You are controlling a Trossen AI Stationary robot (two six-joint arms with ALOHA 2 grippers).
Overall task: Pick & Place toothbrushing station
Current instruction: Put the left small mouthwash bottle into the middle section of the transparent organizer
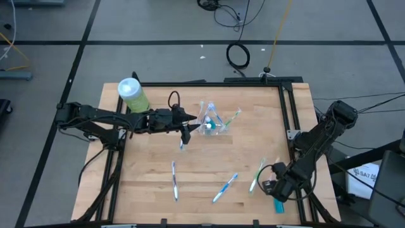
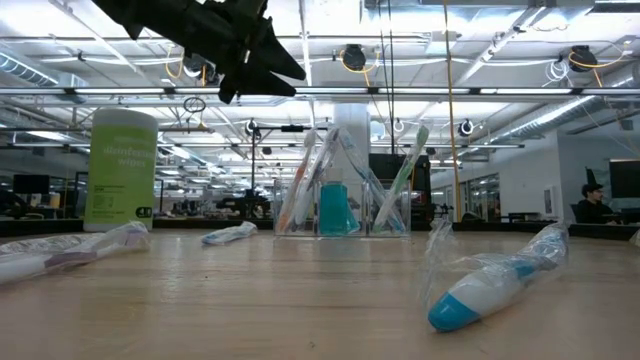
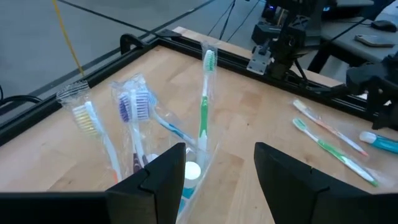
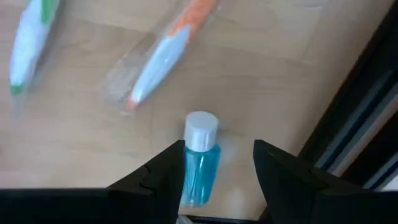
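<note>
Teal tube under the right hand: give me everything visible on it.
The teal tube is a small translucent blue-teal bottle with a white cap, plastic by the look of it. It lies flat on the wooden table, near the table's right front corner beside the black frame rail. The right hand hovers over it, open, with a finger either side; no contact is visible. Wrapped toothbrushes lie just beyond the cap, apart from it.

clear cup: upright, brushes inside | wrapped toothbrushes: loose on table
</note>
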